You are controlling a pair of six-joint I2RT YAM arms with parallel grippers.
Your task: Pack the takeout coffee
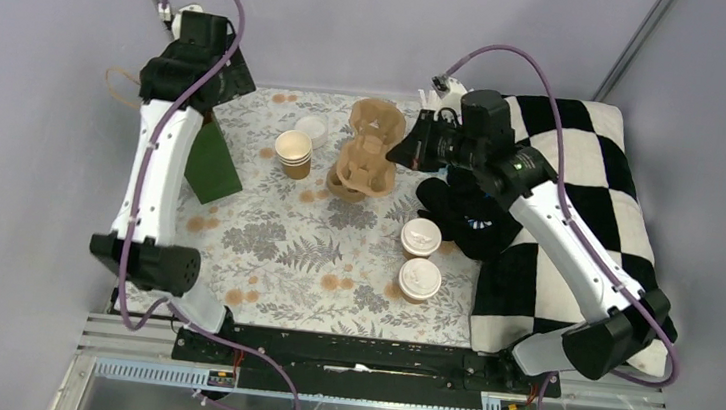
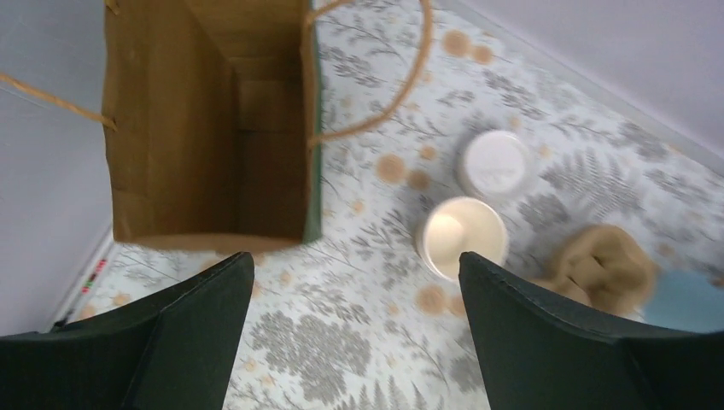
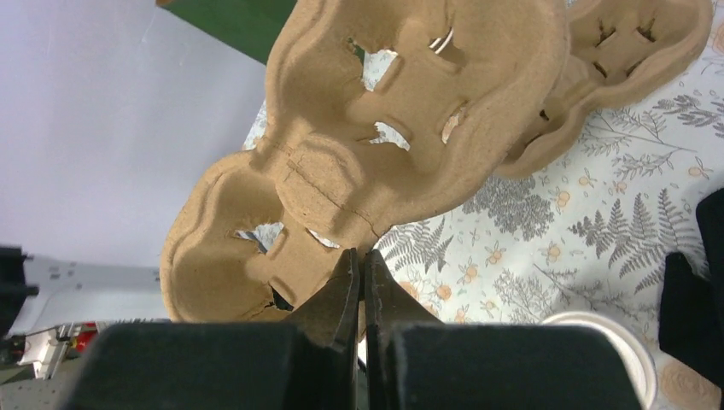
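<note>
Right hand (image 3: 363,260) pinched shut on thin rim of cup carrier (image 3: 384,128), tilted above worktop (image 3: 546,239). Risk: rim may tear, carrier slip. Left hand (image 2: 352,269) wide open, empty, above bag (image 2: 205,137).

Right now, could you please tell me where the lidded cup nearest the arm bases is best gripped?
The lidded cup stands upright, its twin close behind and the checked cushion on its right, so probably take its tan wall just under the lid, fingers closing across it from the near-left side.

2 tan kraft cups w/ white lids, upright, far cup (image 1: 421,238), near cup (image 1: 420,280), almost touching
</note>
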